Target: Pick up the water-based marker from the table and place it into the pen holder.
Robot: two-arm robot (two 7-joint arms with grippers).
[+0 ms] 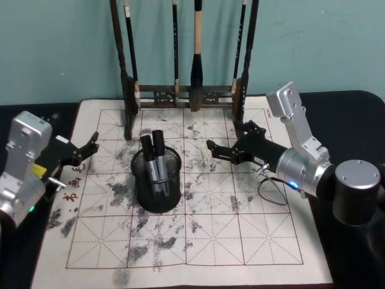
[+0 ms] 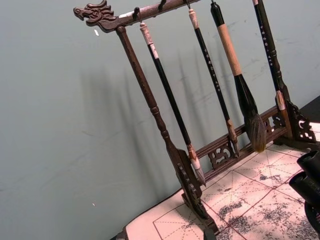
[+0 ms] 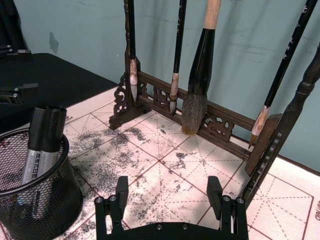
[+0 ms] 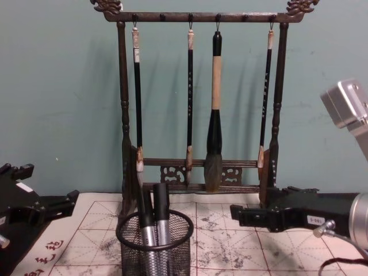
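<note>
The black mesh pen holder [image 1: 157, 195] [image 3: 47, 202] [image 4: 172, 256] stands on the stained grid mat of the table [image 1: 240, 241], left of centre. Two markers [image 1: 155, 153] [image 3: 46, 137] [image 4: 156, 221] with black caps and grey barrels stand upright inside it. My right gripper [image 1: 224, 139] [image 3: 167, 187] [image 4: 259, 210] hovers low over the mat to the right of the holder, open, with nothing between its fingers. My left gripper [image 1: 91, 150] [image 4: 49, 187] rests at the mat's left border, open and holding nothing.
A tall dark wooden brush rack [image 1: 180, 93] [image 2: 165, 145] [image 3: 220, 125] [image 4: 201, 172] with several hanging brushes stands at the back of the mat, just beyond both grippers. A thin cable [image 1: 271, 192] loops under the right wrist. Bare mat lies in front of the holder.
</note>
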